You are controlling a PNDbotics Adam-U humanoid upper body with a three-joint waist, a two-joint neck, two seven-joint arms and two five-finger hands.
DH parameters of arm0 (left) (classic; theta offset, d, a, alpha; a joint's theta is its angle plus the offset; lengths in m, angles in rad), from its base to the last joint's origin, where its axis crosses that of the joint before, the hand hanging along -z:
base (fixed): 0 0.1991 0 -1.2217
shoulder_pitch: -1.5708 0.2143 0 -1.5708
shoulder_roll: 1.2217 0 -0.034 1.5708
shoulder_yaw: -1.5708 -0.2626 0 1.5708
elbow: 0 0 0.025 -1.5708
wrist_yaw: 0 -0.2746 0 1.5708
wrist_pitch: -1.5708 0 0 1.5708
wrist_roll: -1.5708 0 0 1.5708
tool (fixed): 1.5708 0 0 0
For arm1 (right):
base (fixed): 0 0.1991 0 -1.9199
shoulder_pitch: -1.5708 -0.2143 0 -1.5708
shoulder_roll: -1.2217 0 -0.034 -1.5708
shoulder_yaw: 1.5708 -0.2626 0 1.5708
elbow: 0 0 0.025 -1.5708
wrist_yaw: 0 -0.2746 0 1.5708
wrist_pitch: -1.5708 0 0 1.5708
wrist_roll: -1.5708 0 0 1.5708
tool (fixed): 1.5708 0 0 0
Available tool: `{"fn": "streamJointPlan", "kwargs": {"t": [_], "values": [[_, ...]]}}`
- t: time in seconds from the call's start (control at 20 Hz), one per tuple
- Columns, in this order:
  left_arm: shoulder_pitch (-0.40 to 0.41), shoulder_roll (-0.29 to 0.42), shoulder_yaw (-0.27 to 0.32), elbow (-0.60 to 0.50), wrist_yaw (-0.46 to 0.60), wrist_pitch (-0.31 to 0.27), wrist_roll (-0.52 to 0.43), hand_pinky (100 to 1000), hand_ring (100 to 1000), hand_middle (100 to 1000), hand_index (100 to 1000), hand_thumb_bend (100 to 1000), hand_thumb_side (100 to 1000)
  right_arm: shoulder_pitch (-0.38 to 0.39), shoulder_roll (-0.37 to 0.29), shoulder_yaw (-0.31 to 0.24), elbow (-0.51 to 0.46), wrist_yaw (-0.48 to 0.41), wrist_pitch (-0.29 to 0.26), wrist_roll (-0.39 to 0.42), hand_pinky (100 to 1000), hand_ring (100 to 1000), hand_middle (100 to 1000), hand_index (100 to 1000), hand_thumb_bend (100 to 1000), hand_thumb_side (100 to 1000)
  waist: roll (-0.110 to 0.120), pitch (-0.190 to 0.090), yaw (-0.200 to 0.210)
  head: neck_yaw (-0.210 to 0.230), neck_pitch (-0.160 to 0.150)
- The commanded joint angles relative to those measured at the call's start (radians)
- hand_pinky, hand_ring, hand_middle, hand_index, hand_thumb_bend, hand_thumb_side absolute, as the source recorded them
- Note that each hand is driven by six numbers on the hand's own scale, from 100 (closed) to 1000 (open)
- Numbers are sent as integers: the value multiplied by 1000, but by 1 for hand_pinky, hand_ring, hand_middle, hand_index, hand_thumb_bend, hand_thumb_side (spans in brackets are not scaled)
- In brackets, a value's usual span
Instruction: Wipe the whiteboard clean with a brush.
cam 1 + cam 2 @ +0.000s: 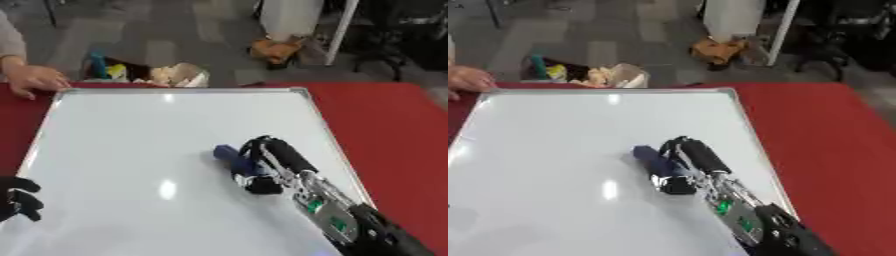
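A large whiteboard (131, 150) with a silver frame lies flat on the red table (394, 130); its surface looks white with no marks that I can make out. My right hand (271, 160) comes in from the lower right and is shut on a blue brush (232, 156), which rests on the board right of its centre. My left hand (17, 197) shows at the left edge, low down, fingers curled and holding nothing, over the board's left rim.
A person's hand (33, 80) rests on the board's far left corner. Beyond the table, on the floor, stand a bag of coloured things (149, 74), a brown object (276, 50) and a white post (341, 30).
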State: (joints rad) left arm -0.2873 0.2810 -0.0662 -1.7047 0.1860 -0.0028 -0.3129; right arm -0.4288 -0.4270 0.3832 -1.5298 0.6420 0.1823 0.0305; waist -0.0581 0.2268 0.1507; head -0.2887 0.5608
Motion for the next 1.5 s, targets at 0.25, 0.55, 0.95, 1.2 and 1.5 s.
{"fn": "streamJointPlan", "kwargs": {"t": [0.25, 0.55, 0.95, 1.2, 1.5], "values": [[-1, 10, 5, -11, 4, 3, 1, 487, 543, 589, 672, 673, 923, 10, 5, 50, -126, 14, -32, 39, 632, 605, 520, 706, 100, 369, 2, -26, -18, 7, 2], [3, 10, 5, -10, 6, 3, 2, 487, 543, 590, 672, 665, 928, 28, -2, 83, -216, 18, -56, 73, 634, 605, 520, 706, 100, 344, 2, -37, -33, 12, 4], [5, 10, 3, -9, 8, 4, 1, 487, 543, 590, 672, 664, 928, 34, 0, 114, -253, 11, -79, 115, 635, 607, 521, 707, 100, 353, 3, -44, -40, 12, 7], [6, 10, 3, -8, 9, 4, 1, 486, 543, 589, 672, 664, 928, 37, 2, 127, -267, 3, -94, 131, 637, 612, 525, 710, 100, 381, 2, -47, -44, 13, 7], [12, 10, 5, -6, 9, 5, 3, 485, 543, 589, 672, 665, 928, 54, 1, 133, -309, -27, -120, 154, 654, 665, 565, 733, 100, 492, 0, -53, -55, 21, 11]]}}
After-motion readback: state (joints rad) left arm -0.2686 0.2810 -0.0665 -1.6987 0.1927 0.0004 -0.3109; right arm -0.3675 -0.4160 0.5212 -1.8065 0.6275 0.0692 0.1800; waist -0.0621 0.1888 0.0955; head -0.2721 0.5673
